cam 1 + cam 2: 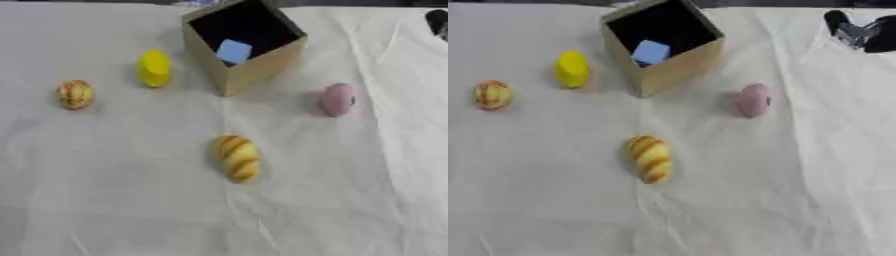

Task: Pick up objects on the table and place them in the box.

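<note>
Box holds a blue cube (pale, tilted).

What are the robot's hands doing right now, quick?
Left hand: not in view.
Right hand: only part of it shows at the top right corner, away from the box; it is open.

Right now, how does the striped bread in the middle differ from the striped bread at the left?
The middle bread loaf is elongated; the left bread roll is short and rounded. The loaf lies nearer the camera, in front of the cardboard box; the roll lies far left, beyond the yellow object. Both are golden with brown stripes and rest on the white cloth.
</note>
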{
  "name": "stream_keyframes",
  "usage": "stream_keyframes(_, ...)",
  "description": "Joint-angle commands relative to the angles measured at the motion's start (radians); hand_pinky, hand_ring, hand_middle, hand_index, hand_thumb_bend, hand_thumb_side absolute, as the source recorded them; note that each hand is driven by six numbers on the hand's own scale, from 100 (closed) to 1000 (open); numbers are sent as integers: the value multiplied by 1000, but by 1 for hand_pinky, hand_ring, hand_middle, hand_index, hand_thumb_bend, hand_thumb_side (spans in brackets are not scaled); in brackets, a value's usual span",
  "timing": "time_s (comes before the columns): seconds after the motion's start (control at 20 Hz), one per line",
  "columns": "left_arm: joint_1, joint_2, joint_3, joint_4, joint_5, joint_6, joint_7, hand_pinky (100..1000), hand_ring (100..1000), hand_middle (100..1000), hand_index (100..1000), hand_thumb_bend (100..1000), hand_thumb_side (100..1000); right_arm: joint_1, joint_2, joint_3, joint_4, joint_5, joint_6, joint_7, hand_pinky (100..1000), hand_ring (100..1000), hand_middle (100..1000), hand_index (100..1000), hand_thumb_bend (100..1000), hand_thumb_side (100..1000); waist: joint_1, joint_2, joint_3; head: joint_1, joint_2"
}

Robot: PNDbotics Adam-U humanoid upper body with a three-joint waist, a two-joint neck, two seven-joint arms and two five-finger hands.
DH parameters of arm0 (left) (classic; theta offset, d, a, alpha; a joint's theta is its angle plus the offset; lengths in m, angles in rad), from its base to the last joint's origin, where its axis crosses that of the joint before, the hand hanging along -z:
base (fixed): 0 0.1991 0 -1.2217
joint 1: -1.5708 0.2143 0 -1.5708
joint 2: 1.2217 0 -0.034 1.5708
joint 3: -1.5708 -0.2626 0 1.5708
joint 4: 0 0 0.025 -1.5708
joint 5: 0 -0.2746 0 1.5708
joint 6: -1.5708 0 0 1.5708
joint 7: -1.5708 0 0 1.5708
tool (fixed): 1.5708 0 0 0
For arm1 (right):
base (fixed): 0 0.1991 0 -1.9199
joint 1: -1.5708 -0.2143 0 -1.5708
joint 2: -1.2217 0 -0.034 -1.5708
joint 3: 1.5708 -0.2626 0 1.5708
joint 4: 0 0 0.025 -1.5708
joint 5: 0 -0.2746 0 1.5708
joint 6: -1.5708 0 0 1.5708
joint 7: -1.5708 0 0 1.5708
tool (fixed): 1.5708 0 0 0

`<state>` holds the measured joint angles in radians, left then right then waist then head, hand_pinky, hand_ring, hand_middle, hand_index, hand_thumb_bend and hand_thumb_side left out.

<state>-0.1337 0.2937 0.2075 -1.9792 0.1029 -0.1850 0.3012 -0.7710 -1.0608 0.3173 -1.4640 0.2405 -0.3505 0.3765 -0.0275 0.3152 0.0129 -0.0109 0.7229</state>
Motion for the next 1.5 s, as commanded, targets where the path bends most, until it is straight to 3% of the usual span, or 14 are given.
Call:
stream_keyframes(0.05,-7,32,-1,-21,2,-1,-5,838,636,626,806,206,748,-55,-16,35,60,37,-35,41,895,851,793,853,100,609,0,-15,1,2,-18)
stream_keyframes(0.45,-5,36,-4,-21,5,1,-10,838,636,626,806,202,750,-195,82,136,235,106,-111,138,893,859,800,856,100,637,-1,-16,3,0,-23)
stream_keyframes(0.8,-3,36,-5,-21,6,2,-11,839,636,626,806,199,753,-252,153,179,357,140,-145,189,891,851,785,858,100,629,-3,-14,7,-3,-24)
stream_keyframes(0.95,-3,34,-5,-21,7,2,-11,839,636,626,806,198,755,-253,168,191,363,154,-155,200,890,849,778,862,100,586,-3,-12,8,-3,-23)
stream_keyframes(1.05,-3,33,-5,-21,8,3,-12,839,636,626,806,197,756,-249,172,203,355,166,-165,209,891,854,780,870,164,560,-2,-10,10,-3,-22)
stream_keyframes(1.5,-6,31,-7,-21,10,3,-16,840,636,626,805,195,759,-200,142,213,264,140,-152,214,893,850,779,873,159,524,-3,-6,13,0,-24)
